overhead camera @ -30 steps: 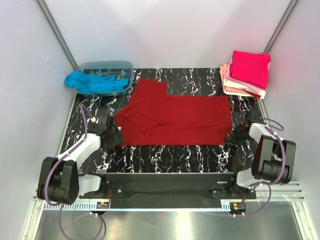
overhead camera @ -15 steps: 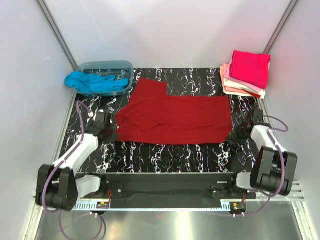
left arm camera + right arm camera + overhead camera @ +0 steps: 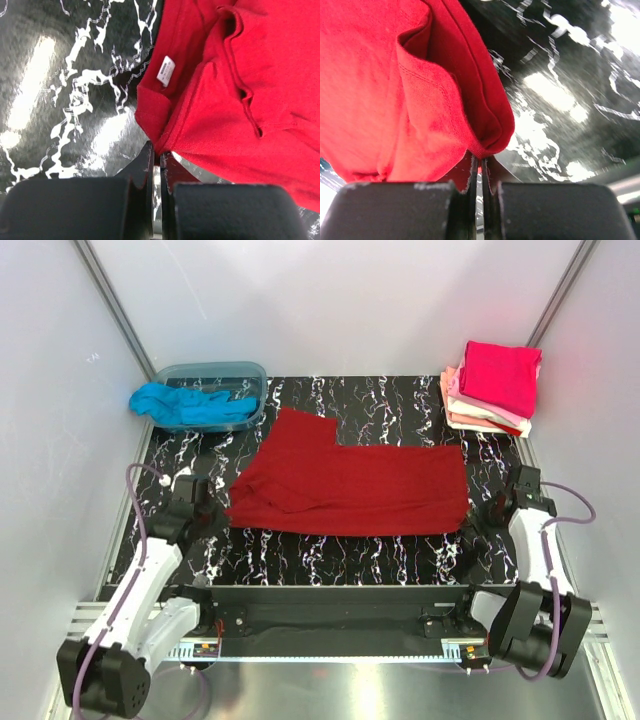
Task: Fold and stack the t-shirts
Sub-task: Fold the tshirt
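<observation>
After both snapped shut, left gripper [image 3: 157, 155] and right gripper [image 3: 480, 161] pinch the dark red t-shirt [image 3: 350, 480] by its near corners. Folding can start.

On table [image 3: 330, 555]: spread shirt [image 3: 350, 485] at centre. Far-left corner: tub [image 3: 250, 373], behind spread shirt's left end, apart from it. In tub: second shirt [image 3: 185, 405], hanging over left rim. Far-right corner: stack [image 3: 492, 388] of folded shirts. At spread shirt's near-left corner: left gripper [image 3: 156, 152]. At near-right corner: right gripper [image 3: 480, 162]. Both touching cloth.
</observation>
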Available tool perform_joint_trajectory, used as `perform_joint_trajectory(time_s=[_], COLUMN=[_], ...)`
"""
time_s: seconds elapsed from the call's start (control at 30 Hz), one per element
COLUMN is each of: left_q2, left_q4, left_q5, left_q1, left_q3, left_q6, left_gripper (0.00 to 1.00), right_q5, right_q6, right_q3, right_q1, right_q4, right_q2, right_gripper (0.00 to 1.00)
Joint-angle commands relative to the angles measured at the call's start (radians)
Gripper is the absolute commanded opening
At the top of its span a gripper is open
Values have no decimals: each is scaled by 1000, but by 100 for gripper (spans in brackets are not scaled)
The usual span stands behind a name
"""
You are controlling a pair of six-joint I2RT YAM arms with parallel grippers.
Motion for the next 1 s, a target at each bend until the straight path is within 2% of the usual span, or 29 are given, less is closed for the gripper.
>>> perform_joint_trajectory(time_s=[0.0, 0.07, 0.13, 0.17, 0.2, 0.23, 0.27, 0.3, 0.33, 0.4, 0.47, 0.5, 0.57, 0.6, 0.63, 0.67, 0.7, 0.73, 0.77, 0.83, 0.87, 0.97], left_q2=[-82, -107, -151, -170, -200, -220, -237, -266, -276, -273, -215, -182, -97, 16, 81, 223, 300, 376, 522, 659, 777, 989], left_q4=[-54, -101, -161, -186, -212, -254, -271, -287, -313, -310, -272, -200, -108, -57, 31, 64, 96, 107, 110, 107, 107, 90], left_q5=[42, 58, 78, 79, 103, 111, 119, 119, 108, 49, 18, 22, 54, 124, 156, 179, 179, 183, 179, 185, 171, 157], left_q1=[6, 6, 6, 6, 6, 6, 6, 6, 6, 6, 6, 6, 6, 6, 6, 5, 5, 3, 2, -8, -14, -31], left_q3=[38, 57, 66, 75, 84, 92, 113, 132, 152, 225, 290, 308, 360, 380, 405, 469, 514, 564, 675, 850, 902, 1094], left_q6=[-56, -65, -67, -69, -67, -64, -59, -35, -21, 40, 88, 136, 184, 230, 250, 264, 287, 299, 309, 332, 341, 361], left_gripper=[0, 2, 6, 17, 22, 25, 29, 48, 57, 76, 79, 80, 80, 80, 78, 76, 75, 72, 72, 70, 70, 69], right_q5=[80, 104, 117, 118, 121, 118, 124, 132, 140, 166, 175, 151, 86, 49, 8, -70, -112, -162, -213, -213, -227, -247], right_q6=[64, 78, 98, 104, 115, 118, 123, 132, 132, 123, 124, 114, 103, 86, 71, 51, 37, 22, 0, -15, -17, 18], right_q3=[22, 19, 11, 11, 9, 8, 6, 6, 8, 12, 23, 22, 28, 31, 29, 26, 17, -6, -9, -12, -21, -102], right_q1=[-15, -22, -31, -36, -41, -39, -41, -42, -42, -42, -42, -42, -42, -42, -41, -41, -39, -39, -35, -18, 8, 88], right_q4=[-110, -146, -175, -187, -198, -210, -215, -219, -218, -197, -170, -151, -92, -77, -27, 3, 35, 117, 135, 155, 170, 299], right_q2=[-63, -110, -158, -169, -184, -215, -229, -241, -259, -270, -267, -262, -235, -223, -198, -189, -181, -172, -167, -169, -184, -310], right_gripper=[0, 0, 6, 10, 17, 58, 79, 95, 100, 100, 100, 100, 100, 100, 100, 100, 100, 100, 100, 100, 100, 100])
